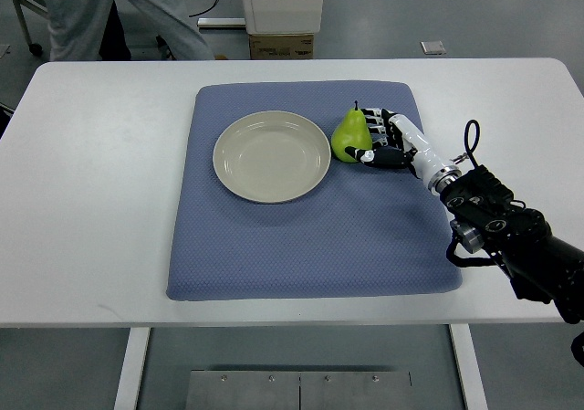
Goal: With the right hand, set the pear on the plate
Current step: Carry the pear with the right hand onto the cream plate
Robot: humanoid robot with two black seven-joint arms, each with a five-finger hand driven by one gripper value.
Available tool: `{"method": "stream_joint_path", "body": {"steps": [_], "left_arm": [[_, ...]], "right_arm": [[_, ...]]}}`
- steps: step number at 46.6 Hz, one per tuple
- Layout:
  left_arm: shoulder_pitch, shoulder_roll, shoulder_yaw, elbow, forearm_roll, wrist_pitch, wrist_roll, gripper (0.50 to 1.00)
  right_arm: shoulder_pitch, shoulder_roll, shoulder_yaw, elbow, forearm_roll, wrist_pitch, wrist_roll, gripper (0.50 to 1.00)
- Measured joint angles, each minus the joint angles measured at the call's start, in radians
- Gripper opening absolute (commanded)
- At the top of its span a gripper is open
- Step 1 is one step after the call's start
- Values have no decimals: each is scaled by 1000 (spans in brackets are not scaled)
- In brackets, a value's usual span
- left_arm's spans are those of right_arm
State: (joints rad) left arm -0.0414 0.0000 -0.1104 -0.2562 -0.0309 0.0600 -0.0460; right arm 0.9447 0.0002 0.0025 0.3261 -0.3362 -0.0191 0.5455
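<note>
On the blue mat covering the middle of the white table, a green pear is standing upright with its stem pointing up, just beside the right rim of a round, cream-coloured plate. The pear is sitting on the mat, not on the plate, and whether it is touching the rim cannot be told.

The right hand is reaching in from the right edge, its dark forearm held above the table to the right of the mat. Its fingers are curling around the pear's right side, with the thumb pressing in near the fruit's lower front, so the hand is holding the pear from the side away from the plate.

The plate is lying bare, its shallow centre showing.

Beyond the far edge of the table, a person's grey trouser legs are showing at the upper left, and a white unit on a cardboard box is standing on the floor.
</note>
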Motion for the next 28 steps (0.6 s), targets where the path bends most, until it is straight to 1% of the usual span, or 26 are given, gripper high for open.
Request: {"method": "stream_joint_path", "body": {"steps": [7, 16, 28], "left_arm": [[0, 0, 0, 0, 0, 0, 0, 1000], [0, 0, 0, 0, 0, 0, 0, 1000], [0, 0, 0, 0, 0, 0, 0, 1000]], "right_arm": [[54, 0, 1, 7, 2, 15, -12, 500], [98, 0, 3, 26, 3, 16, -36, 500], [132, 0, 4, 83, 3, 14, -56, 500]]}}
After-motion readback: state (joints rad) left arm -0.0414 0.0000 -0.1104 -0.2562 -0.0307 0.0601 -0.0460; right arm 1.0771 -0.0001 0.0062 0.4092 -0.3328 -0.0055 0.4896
